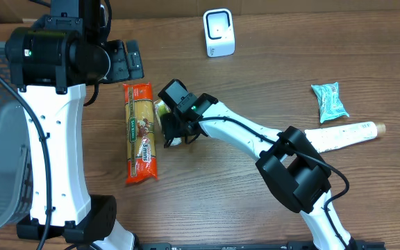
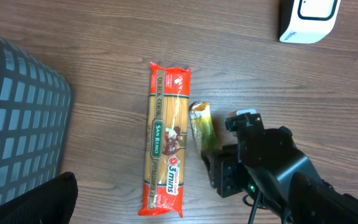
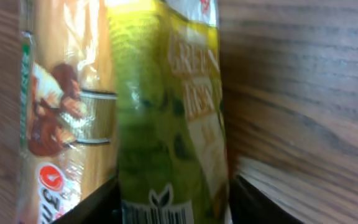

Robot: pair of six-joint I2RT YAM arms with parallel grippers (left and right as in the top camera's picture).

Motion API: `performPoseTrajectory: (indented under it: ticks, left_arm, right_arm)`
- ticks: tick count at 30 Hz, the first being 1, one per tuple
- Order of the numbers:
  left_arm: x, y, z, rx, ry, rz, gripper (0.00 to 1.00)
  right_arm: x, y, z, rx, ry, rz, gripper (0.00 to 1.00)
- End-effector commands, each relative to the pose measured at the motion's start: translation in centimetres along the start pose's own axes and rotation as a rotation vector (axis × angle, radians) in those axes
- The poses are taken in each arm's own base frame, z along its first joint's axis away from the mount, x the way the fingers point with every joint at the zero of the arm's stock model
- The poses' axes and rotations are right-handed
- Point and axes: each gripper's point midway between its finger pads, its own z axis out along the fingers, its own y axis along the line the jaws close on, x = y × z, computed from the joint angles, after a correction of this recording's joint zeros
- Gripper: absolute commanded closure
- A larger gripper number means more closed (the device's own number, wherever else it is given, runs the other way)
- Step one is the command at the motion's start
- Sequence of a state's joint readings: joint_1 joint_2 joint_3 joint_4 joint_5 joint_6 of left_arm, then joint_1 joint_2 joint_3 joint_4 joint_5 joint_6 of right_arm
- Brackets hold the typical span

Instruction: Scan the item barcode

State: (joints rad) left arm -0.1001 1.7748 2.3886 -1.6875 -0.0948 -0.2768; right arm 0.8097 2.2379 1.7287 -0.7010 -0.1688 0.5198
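On the orange pasta pack [image 2: 166,149] you can read "SAN REMO" on its green band, "QUICK COOK" along one edge and "3 mins" by a red circle. On the green packet [image 3: 166,124] you can make out a blurred "GREEN" and a barcode, but no digits.

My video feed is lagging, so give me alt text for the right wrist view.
A green-yellow packet fills the centre, a dark gripper finger on each side of its lower end; contact is unclear. A barcode strip shows at its bottom edge, a pasta package lies alongside on the left, wooden table on the right.
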Motion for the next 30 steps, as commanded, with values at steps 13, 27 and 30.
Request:
performPoseTrajectory:
  ticks: [13, 27, 30]
  left_arm:
    - [0.0, 0.2, 0.1, -0.011, 0.001, 0.018, 0.0]
    - [0.0, 0.2, 0.1, -0.01, 0.001, 0.018, 0.0]
    - [0.0, 0.2, 0.1, -0.011, 0.001, 0.018, 0.0]
  right_arm:
    - [-1.8, -8.5, -7.9, 0.005, 0.132, -0.151, 0.77]
    - [-2.8, -18.1, -11.8, 0.578, 0.068, -0.115, 0.78]
    - [-2.0, -16.4, -11.4, 0.592, 0.071, -0.143, 0.78]
